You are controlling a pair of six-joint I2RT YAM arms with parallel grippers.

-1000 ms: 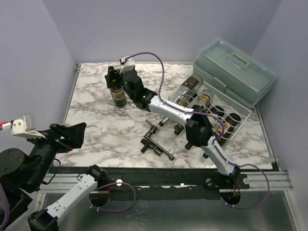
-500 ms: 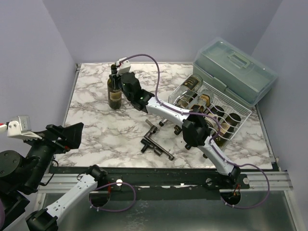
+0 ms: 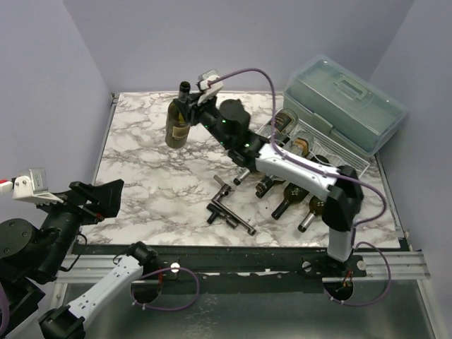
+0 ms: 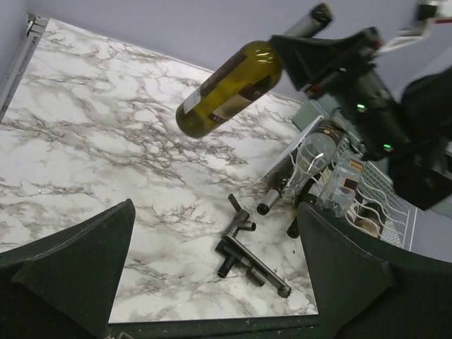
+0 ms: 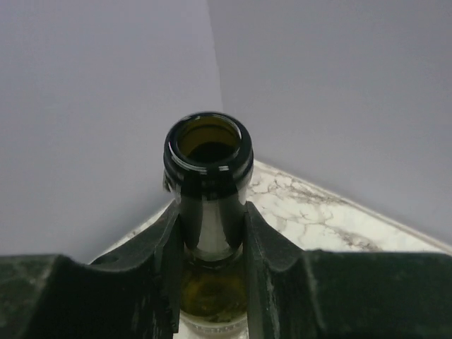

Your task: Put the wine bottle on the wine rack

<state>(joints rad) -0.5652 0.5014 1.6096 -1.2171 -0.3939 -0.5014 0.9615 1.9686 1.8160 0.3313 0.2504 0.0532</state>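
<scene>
From above, the right hand is clamped on the neck of the wine bottle; the bottle hangs tilted over the far left of the counter, well apart from the wine rack at the right; other bottles lie in the rack, and a black tool lies on the marble nearer the arms; the left hand sits at the near left edge, apart from all of these.

In the left wrist view its two fingers stand wide apart with nothing between them; the wine bottle slants beyond, base lower left and off the marble, neck up in the right hand.

In the right wrist view a finger presses each side of the neck, just under the open mouth.
</scene>
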